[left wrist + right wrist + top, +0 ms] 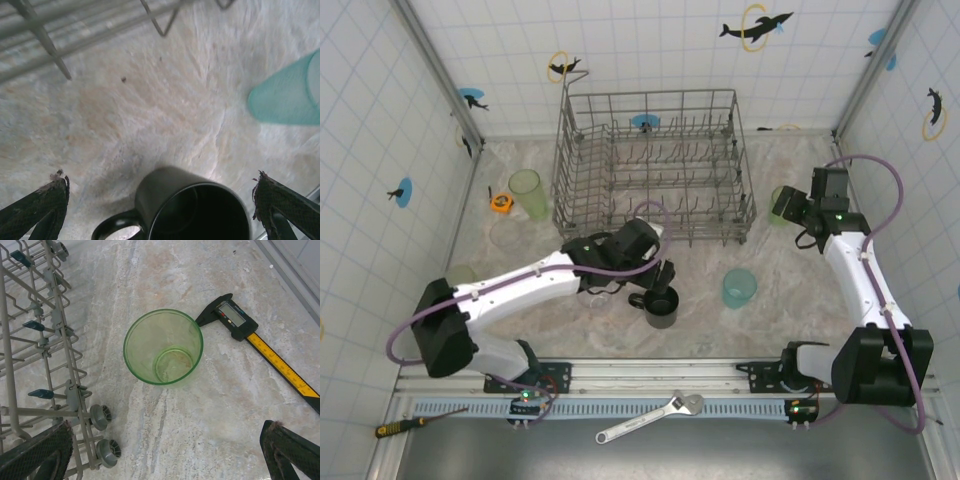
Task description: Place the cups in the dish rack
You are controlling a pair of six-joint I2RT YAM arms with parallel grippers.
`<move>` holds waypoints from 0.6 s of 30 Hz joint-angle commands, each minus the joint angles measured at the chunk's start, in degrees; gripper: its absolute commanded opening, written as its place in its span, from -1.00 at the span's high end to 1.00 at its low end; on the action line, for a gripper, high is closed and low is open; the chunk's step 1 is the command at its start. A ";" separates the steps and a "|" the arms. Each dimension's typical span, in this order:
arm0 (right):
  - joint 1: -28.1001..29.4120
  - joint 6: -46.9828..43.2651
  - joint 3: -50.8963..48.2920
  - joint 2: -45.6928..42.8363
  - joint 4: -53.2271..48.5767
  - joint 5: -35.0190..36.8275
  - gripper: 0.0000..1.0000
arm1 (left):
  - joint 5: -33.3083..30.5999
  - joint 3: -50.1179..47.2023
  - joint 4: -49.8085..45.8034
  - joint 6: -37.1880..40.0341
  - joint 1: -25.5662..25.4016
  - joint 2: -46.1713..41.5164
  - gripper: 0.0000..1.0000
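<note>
Black mug (187, 207) stands upright, centred between the wide-spread fingers (40, 205) of the left gripper (161, 181), handle turned sideways.

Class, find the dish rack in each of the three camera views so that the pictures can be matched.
Top external: the dish rack stands at upper centre, beyond both arms.
Left wrist: the dish rack shows as blurred wires across the top-left corner.
Right wrist: the dish rack runs down the left edge.
Shared landmark: the marbled table under it.
</note>
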 commanded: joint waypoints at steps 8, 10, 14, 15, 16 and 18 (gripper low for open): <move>0.23 0.10 -0.94 -1.44 -0.70 -0.50 -0.99 | -3.46 1.82 -7.10 5.15 -2.50 6.09 -0.85; 0.23 0.13 -1.29 -1.64 -0.57 -0.62 -0.99 | -3.58 1.68 -7.23 5.47 -2.50 6.20 -0.78; 0.23 0.07 -1.78 -1.72 -0.12 -1.09 -0.99 | -2.45 1.77 -6.93 5.73 -2.69 7.44 -0.53; 0.27 0.08 -1.87 -1.76 -0.07 -1.28 -0.99 | -2.29 1.76 -6.88 5.78 -2.82 7.87 -0.46; 0.23 0.18 -1.96 -1.73 0.08 -1.44 -0.99 | -2.26 1.76 -6.80 5.82 -2.95 8.31 -0.41; 0.25 0.26 -2.22 -1.88 0.19 -1.67 -0.99 | -2.02 1.83 -6.64 5.96 -3.45 9.24 -0.29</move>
